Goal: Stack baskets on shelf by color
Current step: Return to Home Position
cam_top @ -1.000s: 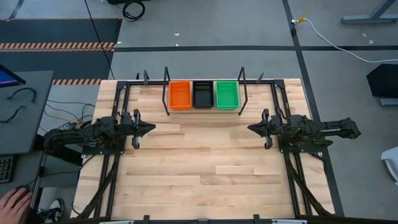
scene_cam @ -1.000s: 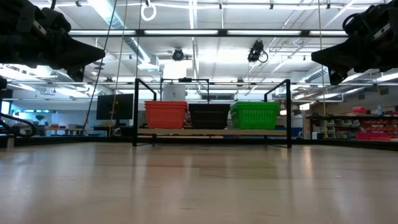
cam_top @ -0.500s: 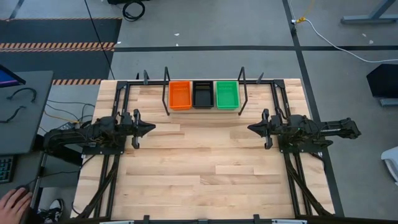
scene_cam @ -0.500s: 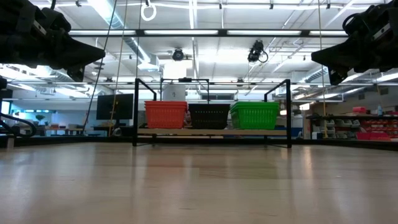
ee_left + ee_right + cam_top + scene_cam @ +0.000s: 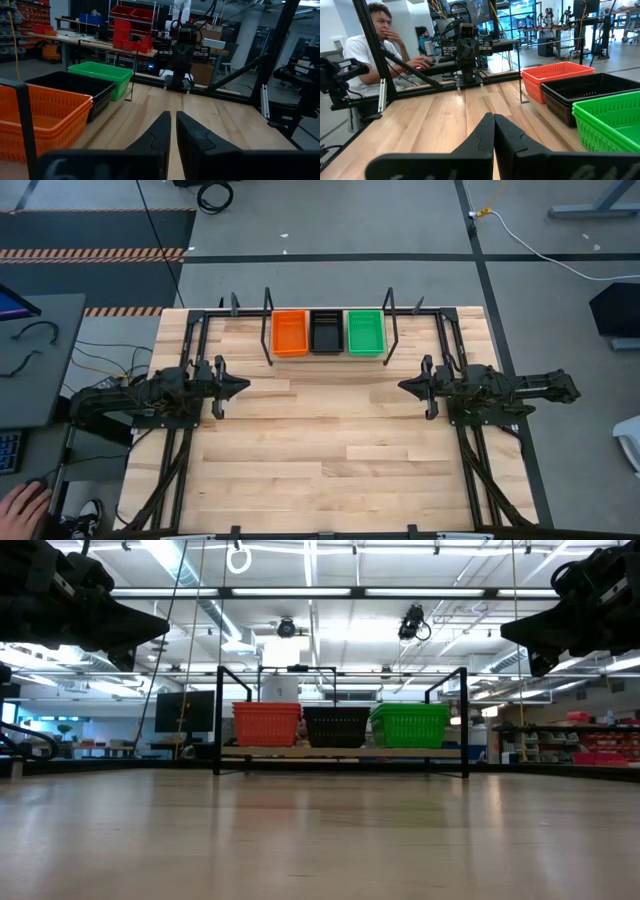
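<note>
Three nested stacks of baskets stand side by side on the shelf at the table's far edge: orange on the left, black in the middle, green on the right. Their bottoms rest on the shelf's wooden board, between its black upright rods. My left gripper hovers level at the table's left side, pointing right, shut and with nothing in it; the left wrist view shows only a thin slit between its fingers. My right gripper hovers at the right side, pointing left, shut and with nothing in it.
The wooden tabletop lies bare between the arms and toward the near edge. Black frame rails run along both table sides. A seated person shows beyond the left side, and a hand at the desk there.
</note>
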`<state>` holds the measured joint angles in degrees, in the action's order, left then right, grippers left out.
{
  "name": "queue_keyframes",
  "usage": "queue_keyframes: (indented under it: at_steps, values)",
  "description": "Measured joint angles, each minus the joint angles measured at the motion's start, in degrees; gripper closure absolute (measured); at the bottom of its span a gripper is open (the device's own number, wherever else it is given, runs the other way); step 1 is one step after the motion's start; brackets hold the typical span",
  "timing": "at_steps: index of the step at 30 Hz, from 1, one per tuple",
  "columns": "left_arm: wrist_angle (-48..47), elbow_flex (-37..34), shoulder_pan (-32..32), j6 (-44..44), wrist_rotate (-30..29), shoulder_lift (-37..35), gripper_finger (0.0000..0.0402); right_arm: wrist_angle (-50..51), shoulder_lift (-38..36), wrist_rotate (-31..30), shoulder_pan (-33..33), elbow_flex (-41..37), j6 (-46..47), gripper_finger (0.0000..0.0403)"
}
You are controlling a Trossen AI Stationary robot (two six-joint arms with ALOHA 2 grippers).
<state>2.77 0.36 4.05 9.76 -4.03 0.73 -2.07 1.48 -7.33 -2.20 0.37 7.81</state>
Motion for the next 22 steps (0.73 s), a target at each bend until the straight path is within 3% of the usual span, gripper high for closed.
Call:
queue_keyframes:
  at_steps: [12,22]
  values:
    - [0.00,0.00,0.01,0.00,0.00,0.00,0.0378,0.01,0.01,0.01,-0.01,0.01,-0.01,0.0398]
    - [0.00,0.00,0.01,0.00,0.00,0.00,0.0367,0.01,0.00,0.00,0.00,0.00,-0.01,0.0398]
